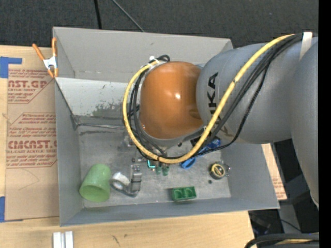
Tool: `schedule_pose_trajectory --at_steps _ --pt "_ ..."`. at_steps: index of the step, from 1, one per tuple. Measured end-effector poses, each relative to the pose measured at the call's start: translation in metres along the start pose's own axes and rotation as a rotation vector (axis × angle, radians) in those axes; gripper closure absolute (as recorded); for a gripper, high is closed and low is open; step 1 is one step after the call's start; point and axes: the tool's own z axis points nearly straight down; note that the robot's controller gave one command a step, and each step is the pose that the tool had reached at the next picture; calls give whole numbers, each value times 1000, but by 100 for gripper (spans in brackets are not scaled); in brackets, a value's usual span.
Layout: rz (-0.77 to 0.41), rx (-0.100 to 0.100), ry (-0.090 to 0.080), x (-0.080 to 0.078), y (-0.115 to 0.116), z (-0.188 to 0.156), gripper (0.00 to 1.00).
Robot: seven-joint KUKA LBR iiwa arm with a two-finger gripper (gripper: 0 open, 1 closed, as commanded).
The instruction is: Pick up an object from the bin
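Note:
My gripper [136, 173] pokes out below the arm's orange cover, low over the bin's front-left floor. Right beside it, to the left, lies a small silvery metal piece [122, 180]; whether the two touch I cannot tell. A light green plastic cup [96, 183] lies on its side further left, in the front-left corner. A small teal-green bit [156, 167] sits just right of the gripper under the cover's rim.
A dark green block [183, 193] lies near the front wall. A small round gold-and-black piece [219, 170] sits to the right. A blue thing [208, 146] is partly hidden under the arm's cables. The arm and cover hide the bin's middle.

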Motion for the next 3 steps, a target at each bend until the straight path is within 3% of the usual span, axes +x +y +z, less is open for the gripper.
schedule_pose_trajectory --at_steps 1,2,3 --pt "-828 0 -4 -29 40 136 0" --pt "-826 2 -4 -30 41 131 100" --pt "-893 3 -18 -41 27 9 100"
